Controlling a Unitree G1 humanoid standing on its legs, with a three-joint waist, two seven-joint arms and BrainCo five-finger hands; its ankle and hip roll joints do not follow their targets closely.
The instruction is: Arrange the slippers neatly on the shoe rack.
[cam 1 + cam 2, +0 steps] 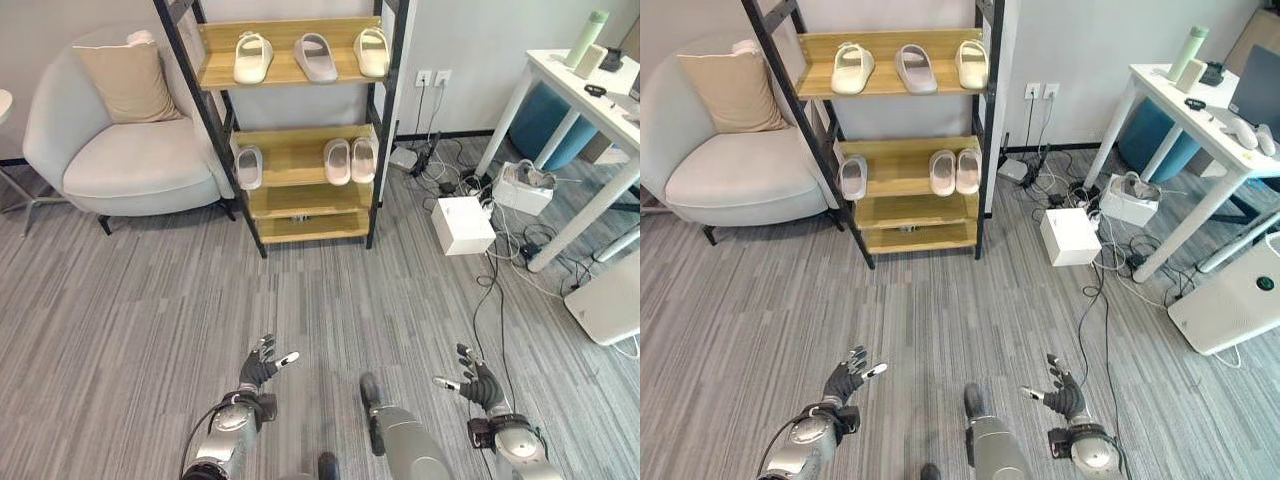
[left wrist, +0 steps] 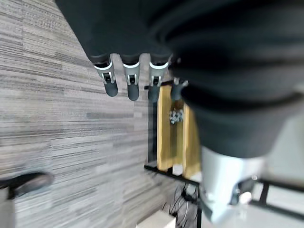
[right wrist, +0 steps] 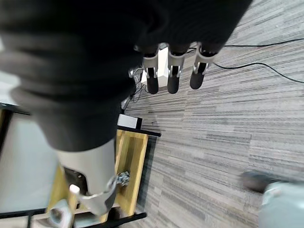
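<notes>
Nearest, at the bottom edge of the left eye view, the left hand (image 1: pixel 262 368) shows at lower centre-left and the right hand (image 1: pixel 478 383) at lower right, both above the grey striped floor (image 1: pixel 120 300), fingers spread and relaxed, holding nothing. Each wrist view confirms this from close: the left hand's fingers (image 2: pixel 132 81) hang straight in a row over bare floor, and so do the right hand's fingers (image 3: pixel 173 75), with nothing between them and the thumb. Those wrist views also catch a sliver of the wooden rack from a low angle, which the eye views show whole. Further up, at centre right, a white box (image 1: pixel 462 224) sits on the floor among loose cables, and a white counter (image 1: pixel 590 95) fills the upper right. Farthest, at top centre against the wall, stands the shoe rack (image 1: pixel 290 155), well apart from both hands. Its top shelf carries three slippers (image 1: pixel 311 55) in a row; the middle shelf carries one slipper (image 1: pixel 249 166) at its left end and a pair of slippers (image 1: pixel 350 160) side by side toward its right end. A pale armchair (image 1: pixel 120 150) with a beige cushion (image 1: pixel 128 82) sits at upper left, just beside the rack.
</notes>
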